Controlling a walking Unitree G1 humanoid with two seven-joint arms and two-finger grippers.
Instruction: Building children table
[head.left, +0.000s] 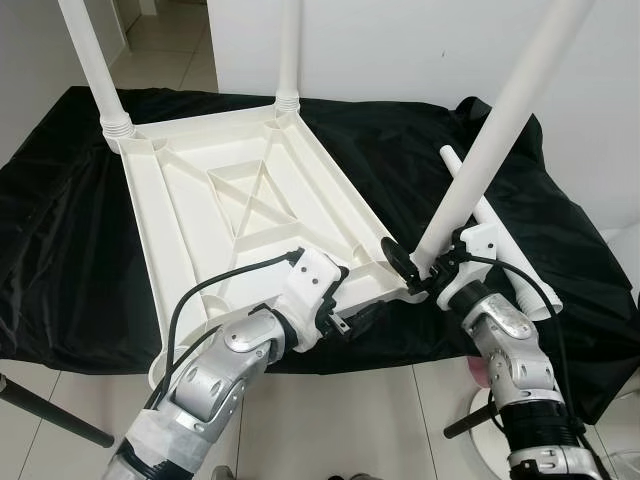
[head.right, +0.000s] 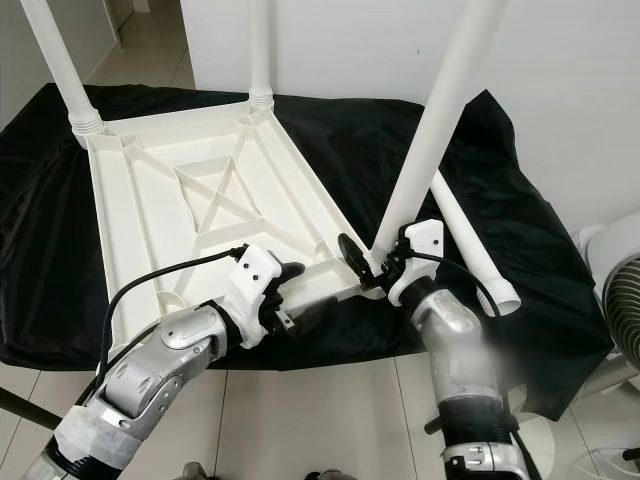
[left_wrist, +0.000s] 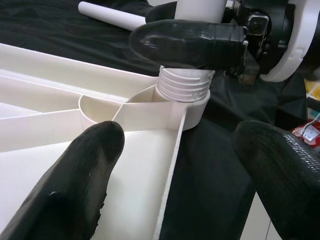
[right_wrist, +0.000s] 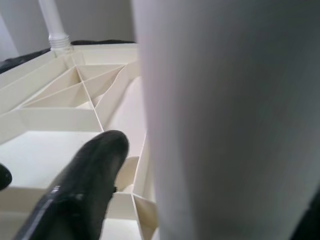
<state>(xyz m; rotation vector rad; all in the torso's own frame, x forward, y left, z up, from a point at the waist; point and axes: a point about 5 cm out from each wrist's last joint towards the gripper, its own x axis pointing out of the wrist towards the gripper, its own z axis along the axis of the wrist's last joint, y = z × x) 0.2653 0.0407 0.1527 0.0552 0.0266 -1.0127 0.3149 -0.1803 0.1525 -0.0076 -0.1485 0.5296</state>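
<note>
Right gripper (head.left: 418, 268) open around white plastic tube leg (head.left: 492, 140) seated at near corner of upturned white ribbed plastic tabletop (head.left: 245, 205), left gripper (head.left: 358, 315) open astride its rim; risk: cross-threading if tilted.

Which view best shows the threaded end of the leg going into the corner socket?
The left wrist view: the threaded end sits in the corner socket, close up. Both eye views show that joint small, behind the right gripper. The right wrist view shows the leg's blurred shaft.

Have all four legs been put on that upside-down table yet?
No: two legs stand in the tabletop's far corners, the right gripper is open around a third at a near corner, and a spare leg lies on the black cloth.
</note>
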